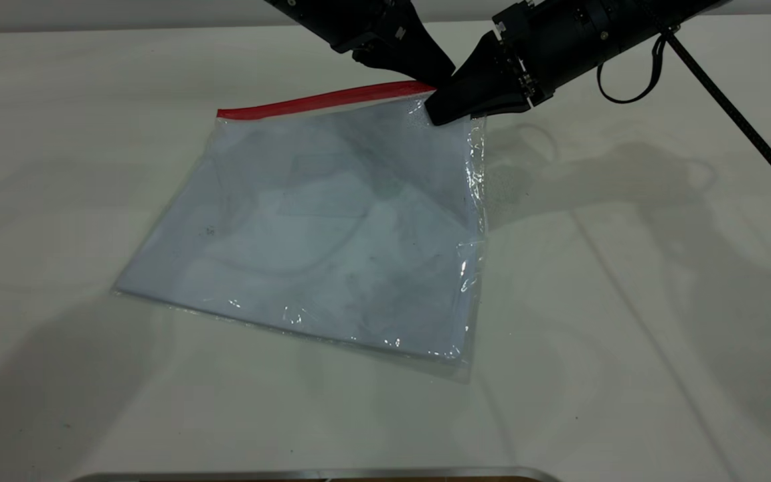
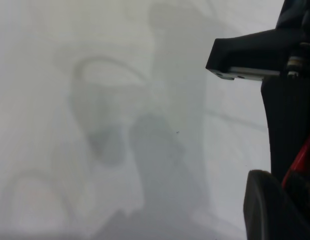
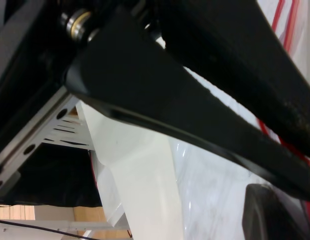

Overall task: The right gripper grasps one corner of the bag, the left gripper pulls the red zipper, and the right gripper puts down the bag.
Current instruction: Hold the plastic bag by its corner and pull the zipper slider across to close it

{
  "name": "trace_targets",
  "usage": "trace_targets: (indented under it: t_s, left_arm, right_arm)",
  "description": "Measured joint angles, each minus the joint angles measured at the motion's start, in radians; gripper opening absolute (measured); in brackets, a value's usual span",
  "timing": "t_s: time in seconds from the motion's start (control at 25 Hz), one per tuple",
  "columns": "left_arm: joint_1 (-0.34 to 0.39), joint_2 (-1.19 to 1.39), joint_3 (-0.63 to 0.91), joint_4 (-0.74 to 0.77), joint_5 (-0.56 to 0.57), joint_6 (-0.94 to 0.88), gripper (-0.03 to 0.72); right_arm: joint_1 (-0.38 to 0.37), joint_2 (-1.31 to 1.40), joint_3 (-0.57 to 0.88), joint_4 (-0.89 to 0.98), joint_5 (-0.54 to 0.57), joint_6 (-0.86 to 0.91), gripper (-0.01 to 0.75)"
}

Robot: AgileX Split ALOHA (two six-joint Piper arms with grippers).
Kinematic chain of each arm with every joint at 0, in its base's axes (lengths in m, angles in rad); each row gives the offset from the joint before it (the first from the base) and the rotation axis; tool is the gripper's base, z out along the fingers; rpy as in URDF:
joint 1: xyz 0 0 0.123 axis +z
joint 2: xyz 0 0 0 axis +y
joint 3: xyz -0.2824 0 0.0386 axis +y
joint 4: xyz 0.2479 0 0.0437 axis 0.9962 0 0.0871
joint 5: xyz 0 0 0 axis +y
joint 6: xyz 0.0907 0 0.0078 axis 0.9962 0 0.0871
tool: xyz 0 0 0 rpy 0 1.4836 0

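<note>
The bag (image 1: 332, 227), a clear pouch with white paper inside, lies tilted, its far right corner raised off the table. My right gripper (image 1: 440, 112) is shut on that corner. The red zipper (image 1: 318, 100) runs along the far edge. My left gripper (image 1: 440, 75) sits at the zipper's right end, just behind the right gripper, shut on the zipper there. In the left wrist view the red zipper (image 2: 301, 159) shows between dark fingers (image 2: 265, 210). The right wrist view shows the bag's plastic (image 3: 205, 200) beside a finger (image 3: 275, 215).
The white table (image 1: 626, 301) spreads around the bag. The right arm's black cable (image 1: 747, 127) runs down toward the right edge. A metal strip (image 1: 318, 474) lies along the near edge.
</note>
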Motion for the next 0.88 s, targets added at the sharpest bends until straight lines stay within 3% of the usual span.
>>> trace_targets:
  t_s: [0.44,0.88]
  left_arm:
    - [-0.008,0.0,-0.006,-0.012,-0.087,0.016,0.09]
    - [-0.008,0.0,-0.008,0.016,-0.144,0.035,0.098]
  right_arm:
    - [-0.059,-0.004,0.0,0.022,0.004,0.0,0.033]
    - [-0.064,-0.022,0.0,0.019,-0.015,-0.002,0.033]
